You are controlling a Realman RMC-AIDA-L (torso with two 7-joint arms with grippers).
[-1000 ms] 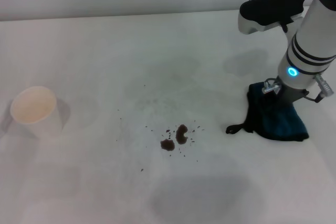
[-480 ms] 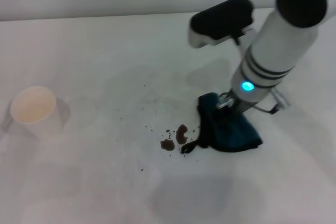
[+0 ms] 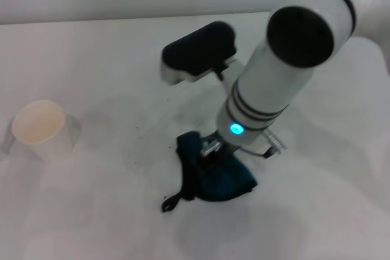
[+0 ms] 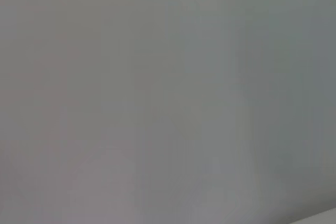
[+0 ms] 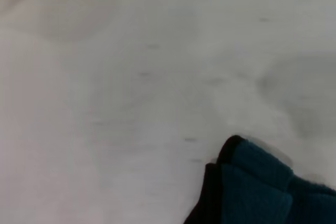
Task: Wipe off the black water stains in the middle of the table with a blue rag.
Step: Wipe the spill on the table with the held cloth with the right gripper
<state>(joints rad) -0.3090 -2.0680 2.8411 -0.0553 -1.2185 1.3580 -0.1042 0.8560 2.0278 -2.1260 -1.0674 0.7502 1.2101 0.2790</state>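
Right arm reaches in over the middle of the bench (image 3: 91, 53), wrist pointing down, blue status light lit. Right gripper (image 3: 212, 153) sits on top of the blue rag (image 3: 222, 181), pressing it onto the surface. From the head view I read the fingers as closed on a bunched fold at the rag's upper edge, though the wrist body covers most of them.

Rag lies crumpled at bench centre, near the front. Dark edging shows along its left side, and the black loop tag (image 3: 170, 203) trails out to the front left, flat on the bench.

The two dark blobs are not visible from the head camera; the rag and arm cover that spot. A few tiny dark specks (image 3: 136, 130) show on the white surface to the rag's left.

Right wrist view: one teal corner of the rag with its black border, on bare white bench with faint specks.

White paper cup (image 3: 41, 128) stands upright, far left, well apart from the rag.

Left gripper: not seen anywhere. Left wrist view is featureless grey.
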